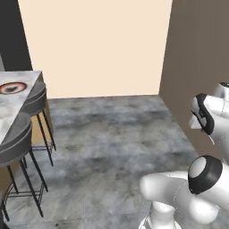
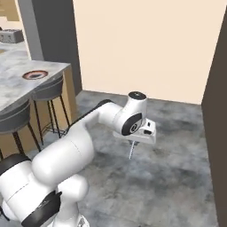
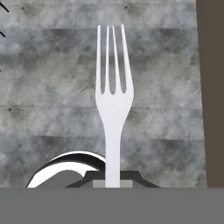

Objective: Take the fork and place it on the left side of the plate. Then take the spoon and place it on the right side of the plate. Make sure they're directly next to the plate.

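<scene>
The hand [image 2: 131, 150] grips the fork [image 3: 113, 100] by its handle end; judged light, stiff, slippery, liable to pivot.

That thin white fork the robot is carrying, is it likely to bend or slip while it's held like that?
The slim white fork probably stays stiff: its tines look straight and even. It may be slippery, since the gripper pinches only the smooth narrow handle end. It seems light, hanging straight below the gripper over the floor.
</scene>
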Robot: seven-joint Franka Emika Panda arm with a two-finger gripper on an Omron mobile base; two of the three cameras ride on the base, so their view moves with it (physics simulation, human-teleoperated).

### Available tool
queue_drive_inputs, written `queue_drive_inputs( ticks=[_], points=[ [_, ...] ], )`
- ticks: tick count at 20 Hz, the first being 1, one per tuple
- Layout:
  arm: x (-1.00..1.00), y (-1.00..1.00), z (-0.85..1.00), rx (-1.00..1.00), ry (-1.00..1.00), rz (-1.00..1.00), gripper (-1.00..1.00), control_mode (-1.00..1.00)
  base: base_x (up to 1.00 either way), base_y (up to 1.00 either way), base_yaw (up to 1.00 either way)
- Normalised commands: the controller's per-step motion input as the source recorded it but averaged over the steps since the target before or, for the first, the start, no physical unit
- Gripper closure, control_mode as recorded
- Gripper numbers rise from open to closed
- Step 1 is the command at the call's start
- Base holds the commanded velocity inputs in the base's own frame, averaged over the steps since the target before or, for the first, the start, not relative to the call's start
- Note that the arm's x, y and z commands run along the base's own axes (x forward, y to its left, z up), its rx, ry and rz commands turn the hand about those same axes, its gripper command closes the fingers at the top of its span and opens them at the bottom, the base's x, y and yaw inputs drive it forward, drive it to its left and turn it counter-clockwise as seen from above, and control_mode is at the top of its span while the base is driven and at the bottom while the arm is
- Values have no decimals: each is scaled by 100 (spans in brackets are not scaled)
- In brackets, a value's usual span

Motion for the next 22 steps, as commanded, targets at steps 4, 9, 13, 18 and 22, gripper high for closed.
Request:
queue_drive_inputs(
  ticks=[4, 9, 13, 18, 22],
  points=[
    [0, 0, 0, 0, 0, 0, 100, 100, 100, 0, 52],
    [0, 0, 0, 0, 0, 0, 100, 100, 100, 0, 48],
    [0, 0, 0, 0, 0, 0, 100, 100, 100, 0, 48],
    [0, 0, 0, 0, 0, 0, 100, 100, 100, -1, 55],
    [0, 0, 0, 0, 0, 0, 100, 100, 100, -1, 59]
  ],
)
